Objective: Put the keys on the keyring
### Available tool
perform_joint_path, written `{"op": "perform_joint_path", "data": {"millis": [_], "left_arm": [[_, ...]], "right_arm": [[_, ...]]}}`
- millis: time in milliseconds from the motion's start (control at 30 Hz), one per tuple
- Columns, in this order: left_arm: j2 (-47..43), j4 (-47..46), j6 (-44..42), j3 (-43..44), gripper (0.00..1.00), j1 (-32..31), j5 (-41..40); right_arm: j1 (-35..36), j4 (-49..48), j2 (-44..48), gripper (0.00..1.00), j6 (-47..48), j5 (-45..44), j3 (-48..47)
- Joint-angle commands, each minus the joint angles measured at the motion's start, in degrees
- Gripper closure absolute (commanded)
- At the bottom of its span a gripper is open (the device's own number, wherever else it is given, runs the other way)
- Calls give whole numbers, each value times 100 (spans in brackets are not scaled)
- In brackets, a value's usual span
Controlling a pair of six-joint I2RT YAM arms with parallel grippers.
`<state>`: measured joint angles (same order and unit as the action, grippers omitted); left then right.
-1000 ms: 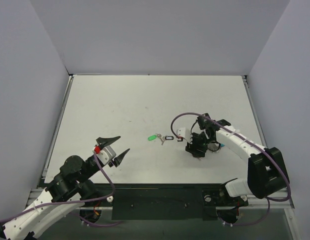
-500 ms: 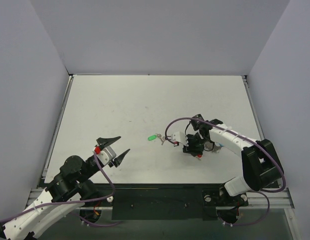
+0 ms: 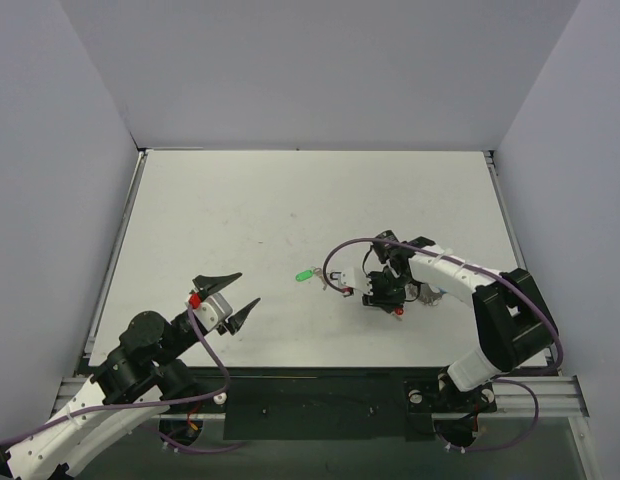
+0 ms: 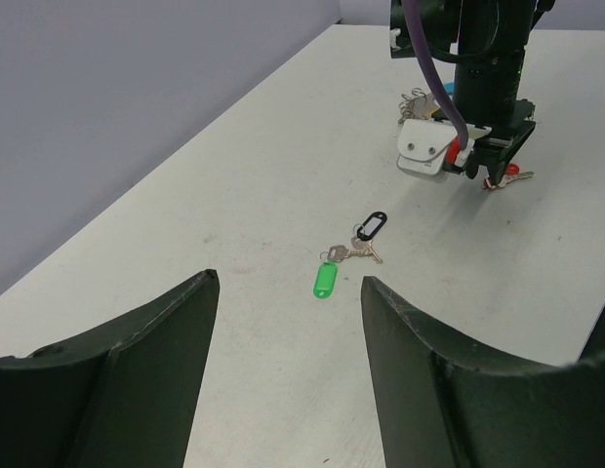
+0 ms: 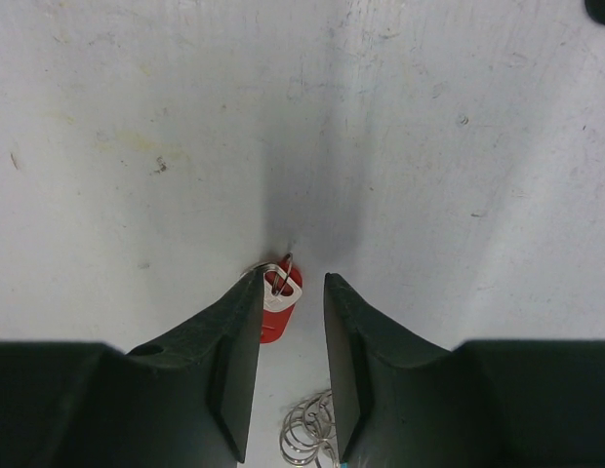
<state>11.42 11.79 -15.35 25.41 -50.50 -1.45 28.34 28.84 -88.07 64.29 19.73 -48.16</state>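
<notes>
The green-tagged key and the black-tagged key lie together mid-table; the green tag also shows in the left wrist view. The red-tagged key lies on the table between my right gripper's slightly parted fingers, close against the left one, not clamped. The keyring's metal loops lie just behind it; its blue tag shows behind the right arm. In the top view the right gripper points straight down at the table. My left gripper is open and empty, well to the left of the keys.
The right arm's purple cable loops over the spot where the black key lies. A white camera housing hangs beside the right gripper. Grey walls close in the table on three sides.
The right wrist has shifted a little left, toward the green and black keys, and its cable loop now hangs over the black key. The left arm has not moved.
</notes>
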Motion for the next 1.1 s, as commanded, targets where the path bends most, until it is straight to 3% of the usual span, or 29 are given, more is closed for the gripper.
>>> {"op": "perform_joint_path", "data": {"millis": [0, 233, 400, 600, 767, 900, 1067], "left_arm": [[-43, -283, -29, 17, 30, 31, 49], [-52, -291, -29, 26, 30, 23, 49], [-43, -291, 32, 26, 30, 23, 145], [430, -669, 549, 52, 31, 31, 1163], [1483, -1635, 1236, -1, 51, -39, 1946], [1925, -2162, 1412, -71, 52, -162, 1965], [2661, -3592, 1790, -457, 52, -600, 1816]], "right_arm": [[67, 350, -78, 74, -66, -118, -229], [84, 535, -184, 100, -4, -66, -334], [75, 631, -140, 100, -31, 57, -378], [-48, 1201, 176, 100, 249, 838, -501], [-39, 1563, 571, 100, 601, 1621, -501], [-48, 1827, 853, 100, 847, 2175, -536], [-48, 2090, 1055, 100, 971, 2852, -659]]}}
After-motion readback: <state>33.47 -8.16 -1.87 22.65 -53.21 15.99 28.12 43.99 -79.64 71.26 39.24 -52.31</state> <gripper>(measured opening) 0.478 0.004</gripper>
